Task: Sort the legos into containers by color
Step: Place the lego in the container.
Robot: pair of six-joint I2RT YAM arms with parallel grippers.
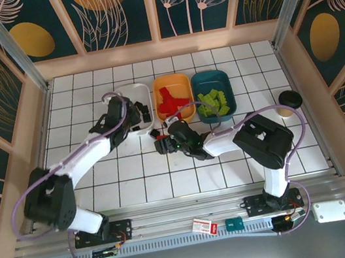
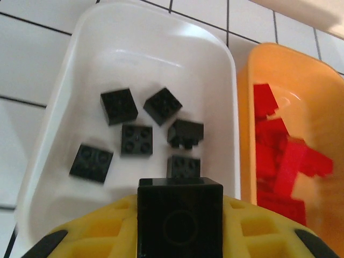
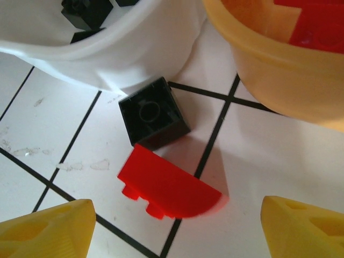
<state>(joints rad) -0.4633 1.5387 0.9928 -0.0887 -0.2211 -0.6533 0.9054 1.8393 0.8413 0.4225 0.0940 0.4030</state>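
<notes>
Evidently the left claw (image 2: 180, 242) pinched a black cube (image 2: 179, 207) over the white tray (image 2: 59, 134), meaning to drop it among its kind; the right claw (image 3: 173, 228) gaped wide above a red brick (image 3: 166, 188) and loose cube (image 3: 155, 113) on the counter (image 3: 54, 134).

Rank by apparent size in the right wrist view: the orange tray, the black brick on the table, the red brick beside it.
1. orange tray, cut off by the frame.
2. red brick.
3. black brick, slightly smaller, though the red lies nearer the camera, so unsure.
</notes>
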